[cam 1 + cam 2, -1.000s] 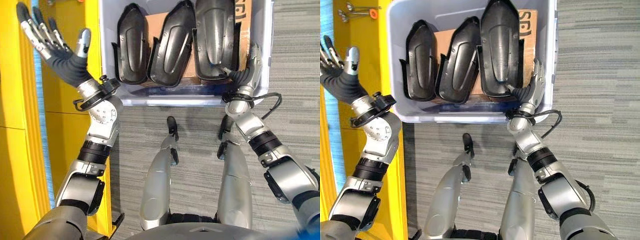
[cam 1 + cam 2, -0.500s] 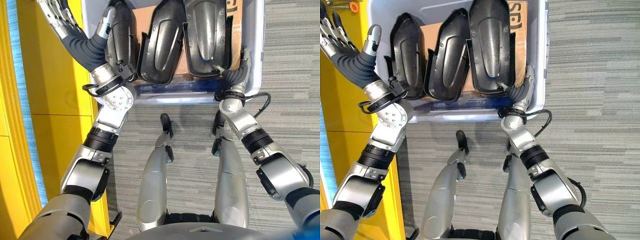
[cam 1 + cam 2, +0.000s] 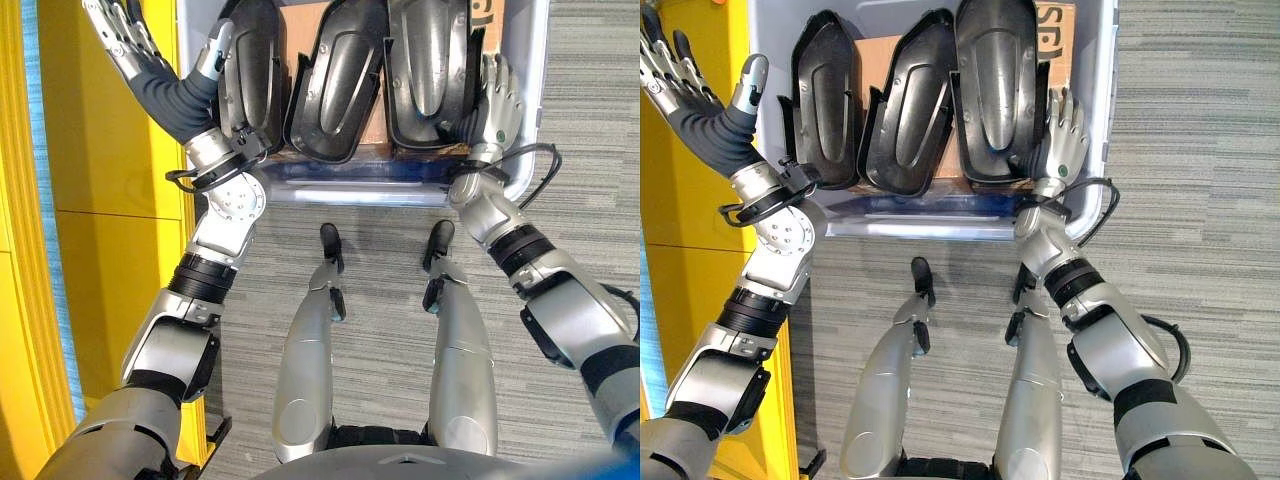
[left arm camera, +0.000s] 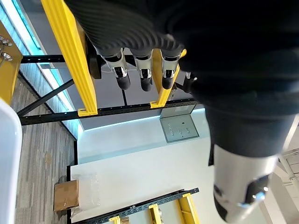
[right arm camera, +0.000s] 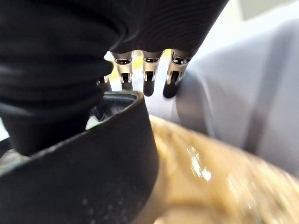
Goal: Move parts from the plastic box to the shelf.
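**Three parts in the box, two hands at its edges**

Three black parts are sitting side by side in the plastic box (image 3: 1095, 120) at twelve o'clock: left part (image 3: 826, 95), middle part (image 3: 902, 105), right part (image 3: 995, 85). The right hand (image 3: 1065, 135) is resting just beside the right part, fingers straight and spread. The left hand (image 3: 695, 95) is hovering at ten o'clock over the yellow shelf (image 3: 110, 200), fingers apart, holding nothing.

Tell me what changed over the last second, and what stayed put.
The left hand turned a little by the plastic box's left wall, fingers open. The right hand turned beside the right black part, fingers still spread. The three black parts stayed in the box; none is gripped.
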Available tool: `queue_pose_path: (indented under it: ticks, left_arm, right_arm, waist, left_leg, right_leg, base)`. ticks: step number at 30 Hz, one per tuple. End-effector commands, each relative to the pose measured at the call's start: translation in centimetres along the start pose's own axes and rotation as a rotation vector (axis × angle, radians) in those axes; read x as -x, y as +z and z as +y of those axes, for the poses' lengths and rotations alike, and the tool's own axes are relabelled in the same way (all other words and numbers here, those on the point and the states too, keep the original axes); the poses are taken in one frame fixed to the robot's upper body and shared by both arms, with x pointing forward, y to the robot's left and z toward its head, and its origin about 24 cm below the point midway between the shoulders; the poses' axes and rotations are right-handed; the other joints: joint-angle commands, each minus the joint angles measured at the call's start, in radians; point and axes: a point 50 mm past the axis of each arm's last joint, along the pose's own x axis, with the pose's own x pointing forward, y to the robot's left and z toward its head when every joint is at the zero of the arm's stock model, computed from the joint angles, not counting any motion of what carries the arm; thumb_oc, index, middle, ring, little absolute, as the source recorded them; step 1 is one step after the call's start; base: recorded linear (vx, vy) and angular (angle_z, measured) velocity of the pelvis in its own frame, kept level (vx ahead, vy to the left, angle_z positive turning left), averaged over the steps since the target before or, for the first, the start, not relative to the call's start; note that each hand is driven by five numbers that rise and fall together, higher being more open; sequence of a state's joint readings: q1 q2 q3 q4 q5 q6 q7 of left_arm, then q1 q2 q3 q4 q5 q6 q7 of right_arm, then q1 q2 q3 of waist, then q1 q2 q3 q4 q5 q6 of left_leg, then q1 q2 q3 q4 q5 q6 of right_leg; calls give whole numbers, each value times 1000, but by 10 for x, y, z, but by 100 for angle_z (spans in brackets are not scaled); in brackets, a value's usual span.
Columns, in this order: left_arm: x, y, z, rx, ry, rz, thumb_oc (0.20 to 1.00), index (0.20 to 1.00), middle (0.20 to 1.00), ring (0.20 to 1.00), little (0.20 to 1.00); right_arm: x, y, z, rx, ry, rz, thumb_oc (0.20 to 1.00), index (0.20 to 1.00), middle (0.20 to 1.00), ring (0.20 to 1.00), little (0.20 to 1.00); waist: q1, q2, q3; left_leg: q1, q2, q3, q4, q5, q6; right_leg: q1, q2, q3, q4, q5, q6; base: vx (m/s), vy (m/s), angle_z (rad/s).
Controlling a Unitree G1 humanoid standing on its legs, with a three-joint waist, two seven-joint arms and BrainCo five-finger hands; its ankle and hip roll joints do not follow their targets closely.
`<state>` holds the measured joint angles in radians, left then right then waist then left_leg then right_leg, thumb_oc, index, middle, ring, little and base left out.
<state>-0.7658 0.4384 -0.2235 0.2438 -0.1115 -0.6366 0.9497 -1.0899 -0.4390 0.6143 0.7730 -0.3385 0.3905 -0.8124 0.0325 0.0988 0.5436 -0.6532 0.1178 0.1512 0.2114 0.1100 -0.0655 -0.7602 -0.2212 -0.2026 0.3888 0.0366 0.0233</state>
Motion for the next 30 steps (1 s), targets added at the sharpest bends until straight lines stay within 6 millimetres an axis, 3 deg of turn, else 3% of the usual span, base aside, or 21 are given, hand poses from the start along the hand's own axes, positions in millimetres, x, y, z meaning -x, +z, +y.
queue_pose_path:
  ticks: [1,3,4,5,6,8,13,23,30]
  left_arm:
    - [-7,4,3,56,4,-42,1000,1000,1000,1000,1000]
    - [-6,4,3,55,-1,-43,1000,1000,1000,1000,1000]
    - [-6,3,3,56,-2,-42,1000,1000,1000,1000,1000]
    - [-4,3,3,55,-3,-42,1000,1000,1000,1000,1000]
    - [-4,2,3,54,-3,-41,1000,1000,1000,1000,1000]
    - [-2,2,1,51,-8,-40,1000,1000,1000,1000,1000]
    - [-1,1,0,54,-3,-35,1000,1000,1000,1000,1000]
    - [-7,0,-5,62,6,-12,1000,1000,1000,1000,1000]
    - [-7,0,-5,65,-3,-2,1000,1000,1000,1000,1000]
  right_arm:
    - [-4,-8,-1,58,9,59,937,937,937,937,937]
    - [-2,-12,2,7,29,120,884,884,884,884,884]
    - [0,-14,5,-21,42,152,821,821,821,821,821]
    - [1,-17,8,-52,69,189,410,410,410,410,410]
    - [3,-19,11,-75,92,220,200,200,200,200,200]
    - [12,-26,22,-208,170,359,200,200,200,200,200]
    - [22,-36,34,-335,230,492,200,200,200,200,200]
    - [19,-43,36,-360,300,515,200,200,200,200,200]
    - [17,-40,33,-380,246,470,200,200,200,200,200]
  waist:
    - [34,-9,-24]
    - [36,-11,-24]
    - [37,-13,-24]
    - [38,-15,-24]
    - [39,-17,-24]
    - [42,-21,-24]
    - [43,-22,-24]
    - [38,-15,-24]
    - [34,-11,-24]
  left_leg:
    - [-59,-95,23,-16,-15,31]
    - [-64,-95,21,-15,-16,32]
    - [-66,-96,20,-14,-16,32]
    - [-70,-96,19,-13,-18,34]
    - [-73,-96,18,-11,-19,34]
    - [-79,-96,18,-9,-21,35]
    - [-89,-96,19,-1,-29,37]
    - [-100,-93,30,14,-31,32]
    - [-73,-93,33,2,-30,33]
  right_leg:
    - [16,94,14,29,-75,12]
    - [13,95,13,32,-76,12]
    - [12,96,14,33,-77,12]
    - [10,97,13,34,-76,12]
    - [8,97,13,35,-76,13]
    - [4,99,11,37,-78,12]
    - [-4,100,11,44,-82,11]
    - [-18,96,11,54,-84,10]
    - [3,99,18,48,-84,10]
  base:
    - [0,0,0]
    - [7,16,6]
    - [6,18,11]
    - [7,19,9]
    - [9,15,6]
    - [17,15,4]
    - [0,0,0]
    - [1,1,0]
    - [0,0,0]
